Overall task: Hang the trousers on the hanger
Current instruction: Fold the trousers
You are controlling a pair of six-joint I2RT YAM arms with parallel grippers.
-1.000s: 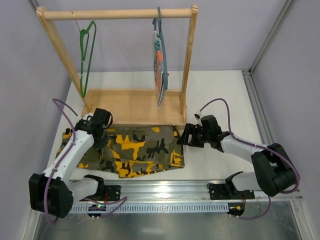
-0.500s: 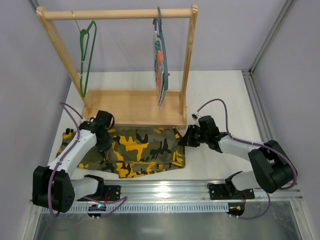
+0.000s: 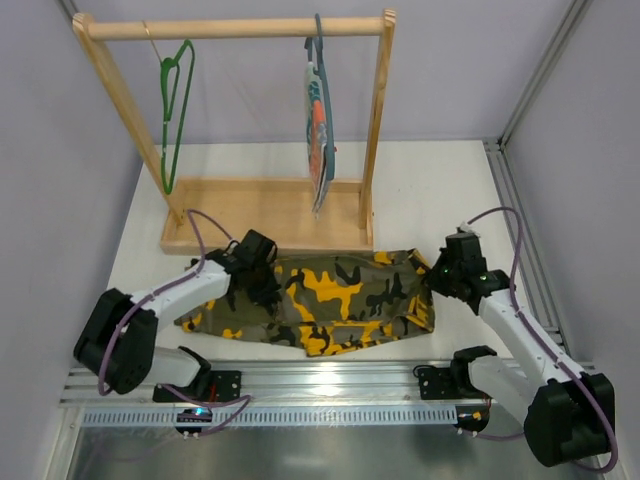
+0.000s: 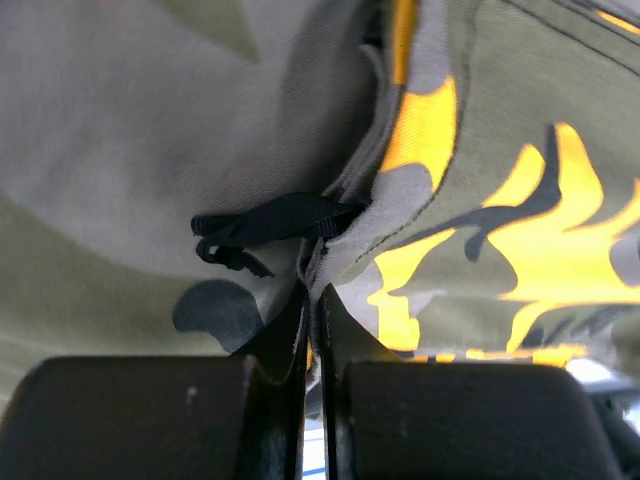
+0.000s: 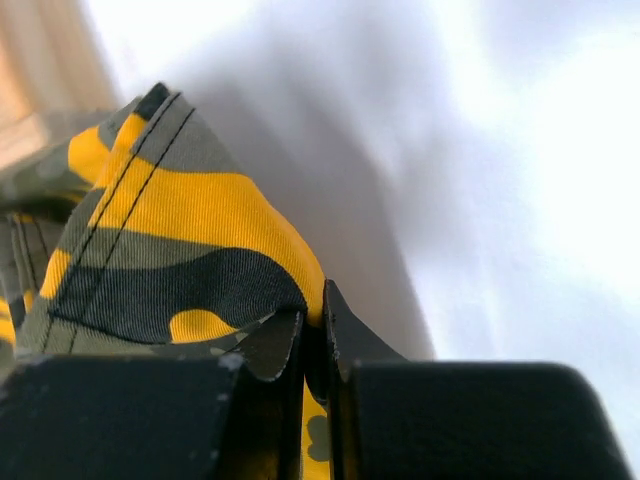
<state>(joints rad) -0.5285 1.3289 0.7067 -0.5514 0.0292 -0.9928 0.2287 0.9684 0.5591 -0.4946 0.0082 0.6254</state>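
Left fingers (image 4: 150, 420) and right fingers (image 5: 120, 420) each pinch the trousers (image 3: 340, 300), lying on bench (image 3: 430, 190). Hanger (image 3: 172, 110) on rack (image 3: 240, 28), untouched. I reckon early.

Trousers (image 3: 345, 295): camouflage print, olive green, black, yellow-orange patches. Hanger (image 3: 167, 165): bright green. Hanging cloth (image 3: 318, 125): orange, teal, white stripes. Rack (image 3: 235, 28): pale wood. Surface (image 3: 430, 190): off-white. Left fingers (image 4: 150, 420), right fingers (image 5: 120, 420): black.

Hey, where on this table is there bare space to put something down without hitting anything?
Widest bare patch: the table right of the wooden rack, back to the wall. The rack's baseboard between its posts is bare too. Crowded: the front strip, where the trousers stretch between the left arm and right arm.
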